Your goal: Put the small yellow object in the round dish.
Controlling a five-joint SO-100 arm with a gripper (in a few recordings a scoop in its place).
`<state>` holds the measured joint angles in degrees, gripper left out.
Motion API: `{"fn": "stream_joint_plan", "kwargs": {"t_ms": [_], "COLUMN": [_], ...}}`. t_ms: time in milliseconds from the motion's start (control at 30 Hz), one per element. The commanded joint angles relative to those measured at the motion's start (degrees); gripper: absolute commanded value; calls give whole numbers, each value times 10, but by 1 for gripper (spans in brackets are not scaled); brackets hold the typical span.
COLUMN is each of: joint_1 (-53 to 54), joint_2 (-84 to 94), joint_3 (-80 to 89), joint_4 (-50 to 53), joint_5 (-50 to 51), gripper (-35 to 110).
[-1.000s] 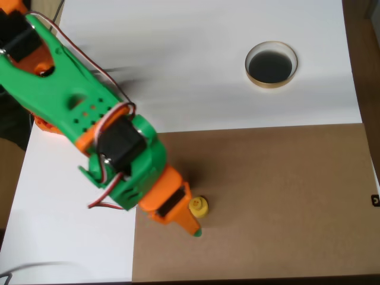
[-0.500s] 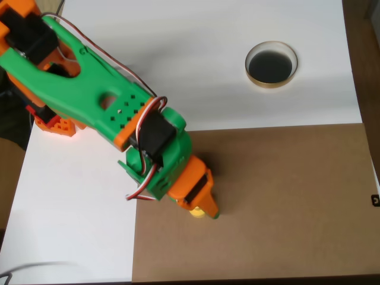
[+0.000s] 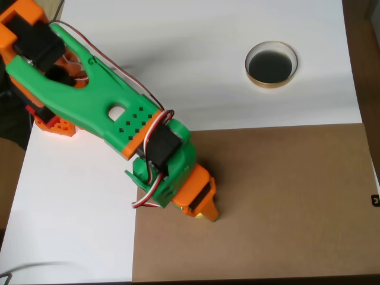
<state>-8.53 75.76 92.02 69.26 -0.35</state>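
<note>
Pincer (image 3: 208,214) angled down over board.

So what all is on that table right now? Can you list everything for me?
round dish: one, pale tan rim with black inside, on the white sheet at upper right.
small yellow object: one, a yellow sliver at the gripper's tip, mostly hidden beneath it, on the brown board.
white sheet: one, white, covering the top and left of the table.
brown board: one, brown, lower right.
orange block: one, orange, left edge beside the arm's base.
arm: one, green with orange parts, reaching from upper left.
gripper: one, orange, over the yellow object; open or shut cannot be told.
</note>
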Motion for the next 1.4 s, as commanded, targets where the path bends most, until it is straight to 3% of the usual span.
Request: {"fn": "stream_joint_plan", "kwargs": {"t_ms": [0, 167, 333, 733, 1367], "joint_1": [-8, -5, -4, -49, -290], "joint_2": [11, 3, 2, 68, 91], "joint_3": [-18, -18, -25, -76, -134], "joint_4": [-3, -11, -14, 40, 94], "joint_5": [10, 10, 10, -43, -112], "gripper": [21, 17, 0, 0, 0]}}
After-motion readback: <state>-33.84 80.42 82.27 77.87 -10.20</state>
